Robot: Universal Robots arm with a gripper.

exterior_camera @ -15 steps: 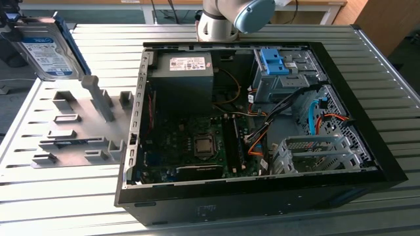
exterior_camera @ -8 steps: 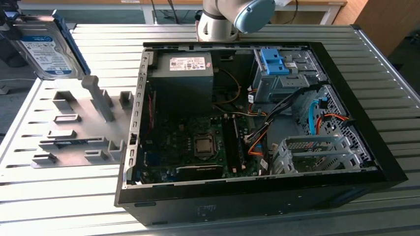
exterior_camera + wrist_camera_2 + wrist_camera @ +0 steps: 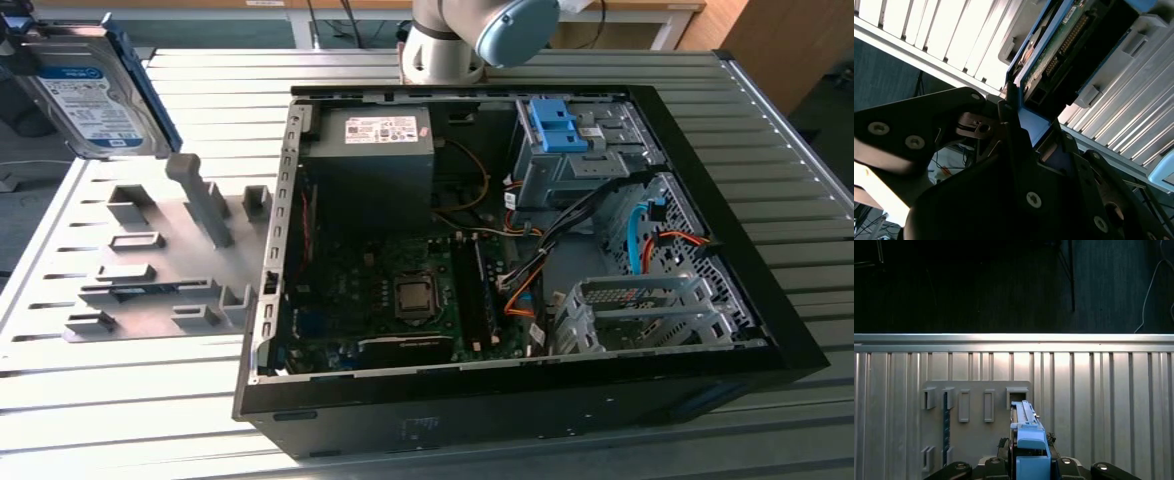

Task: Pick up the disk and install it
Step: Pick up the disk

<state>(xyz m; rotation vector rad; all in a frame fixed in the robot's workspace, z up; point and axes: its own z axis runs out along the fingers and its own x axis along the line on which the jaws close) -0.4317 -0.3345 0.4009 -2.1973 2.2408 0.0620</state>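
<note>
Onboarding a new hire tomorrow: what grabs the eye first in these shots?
The open PC case dominates the exterior view, motherboard and cables bare. At that view's upper left the disk hangs above the grey holder plate, label showing; in the first wrist view it stands edge-on in the gripper.

A tabletop (image 3: 134,420) of ribbed silver metal slats stretches across the exterior view, with the slats running side to side. Beyond its far edge stands pale wooden furniture (image 3: 641,10). A brown wooden panel (image 3: 774,45) rises at the exterior view's right. In the first wrist view the tabletop ends in a bright metal rim. Past the rim lies a dark floor (image 3: 979,285) with a black cable (image 3: 1072,275) and a thin white cable (image 3: 1153,285). In the second wrist view, strong light glares off the slats.
</note>
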